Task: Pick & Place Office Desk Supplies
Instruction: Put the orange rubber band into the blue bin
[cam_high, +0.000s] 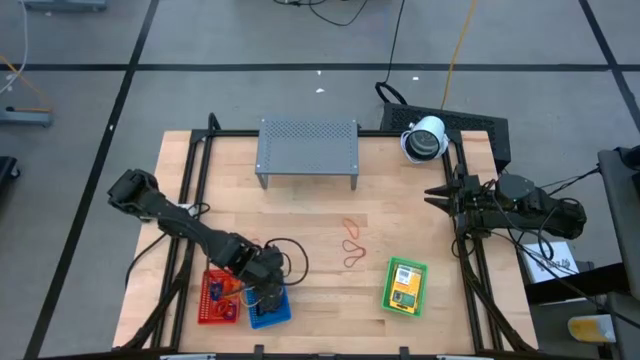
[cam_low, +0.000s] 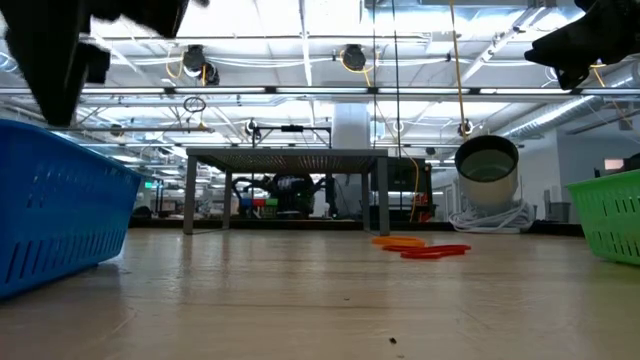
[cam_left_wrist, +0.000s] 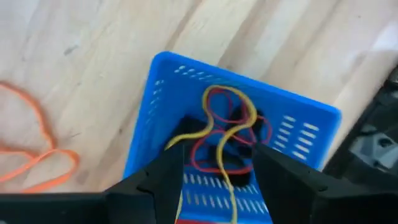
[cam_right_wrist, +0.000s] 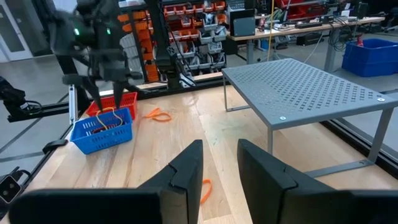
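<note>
At about seven o'clock on the counter (cam_high: 310, 215), the left end effector (cam_left_wrist: 217, 171) hangs directly over the blue basket (cam_high: 268, 310), its fingers parted with a clear gap between them. A yellow rubber band (cam_left_wrist: 214, 127) dangles in that gap and trails down into the basket; it seems caught on or draped from the fingers rather than pinched, though the wrist view is too blurred to be sure. Below it lie red rubber bands (cam_left_wrist: 214, 149) and some small dark items, perhaps clips. The red basket (cam_high: 218, 297), touching the blue one on its nine o'clock side, already holds a mix of small supplies, and the green basket (cam_high: 404, 286) at five o'clock carries what looks like yellow-orange packets.

So the sorting appears well advanced (most supplies already sit in baskets). What clearly remains are an orange and a red loop lying loose on the bare wood near the counter's centre, between the blue and green baskets and well apart from both, and another orange band close beside the blue basket. The grey perforated shelf (cam_high: 307, 146) at twelve o'clock has nothing visible on top.

The right end effector (cam_right_wrist: 219, 163) waits at the three o'clock edge, fingers partly spread and holding nothing.

My judgement: the current band needs to drop free, then the loose loops are left to collect.
</note>
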